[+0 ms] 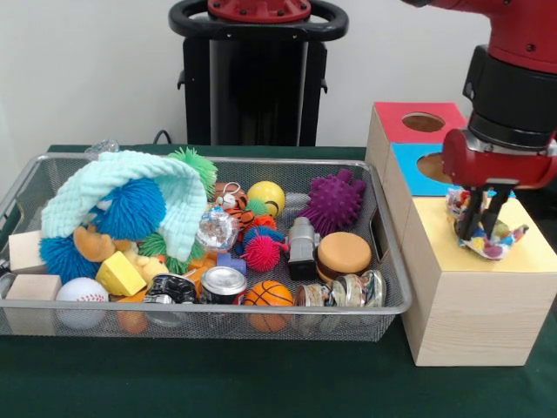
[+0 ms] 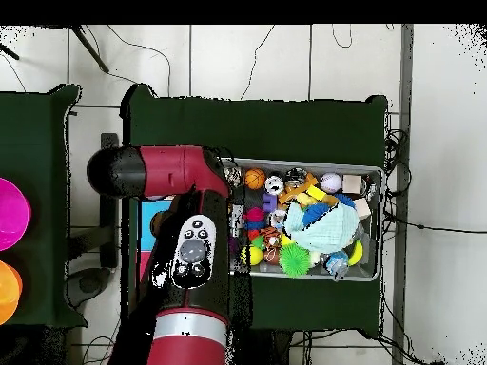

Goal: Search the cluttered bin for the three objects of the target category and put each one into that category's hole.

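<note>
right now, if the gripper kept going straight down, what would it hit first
The polka-dot cloth bunched at the gripper tips, then the yellow box top just beneath it. The cloth covers that box's hole, so whether the gripper is lined up with it is unclear.

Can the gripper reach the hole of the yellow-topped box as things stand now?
Probably yes. The gripper hangs directly over the yellow-topped box, jaws shut on a polka-dot cloth piece that lies on the top. Nothing stands between them, though the cloth and arm hide the hole itself.
</note>
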### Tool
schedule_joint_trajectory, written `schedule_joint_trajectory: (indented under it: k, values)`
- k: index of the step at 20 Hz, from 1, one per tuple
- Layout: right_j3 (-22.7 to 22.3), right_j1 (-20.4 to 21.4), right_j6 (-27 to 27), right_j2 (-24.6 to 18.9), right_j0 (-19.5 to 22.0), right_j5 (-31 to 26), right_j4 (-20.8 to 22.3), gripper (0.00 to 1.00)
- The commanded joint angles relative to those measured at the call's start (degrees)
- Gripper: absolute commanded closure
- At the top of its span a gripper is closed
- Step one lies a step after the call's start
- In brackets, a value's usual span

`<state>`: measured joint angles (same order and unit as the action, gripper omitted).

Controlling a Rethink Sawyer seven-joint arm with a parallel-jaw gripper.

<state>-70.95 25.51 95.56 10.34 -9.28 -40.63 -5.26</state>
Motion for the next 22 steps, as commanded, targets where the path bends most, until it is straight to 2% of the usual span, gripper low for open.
schedule_joint_trajectory:
  k: [1,8,15,17,22]
  values:
    - [-11.71,0.88,-8.41,-4.55,4.18,-7.48,7.56,1.0]
    - [-11.45,-0.33,-6.53,-6.32,5.26,-4.89,9.37,1.0]
    - [-11.68,-1.58,0.67,-7.52,4.09,-1.43,7.42,1.0]
    - [-11.4,-1.67,2.26,-7.41,3.25,-2.15,6.73,1.0]
    - [-11.85,-0.87,2.25,-8.3,3.16,-4.14,5.66,1.0]
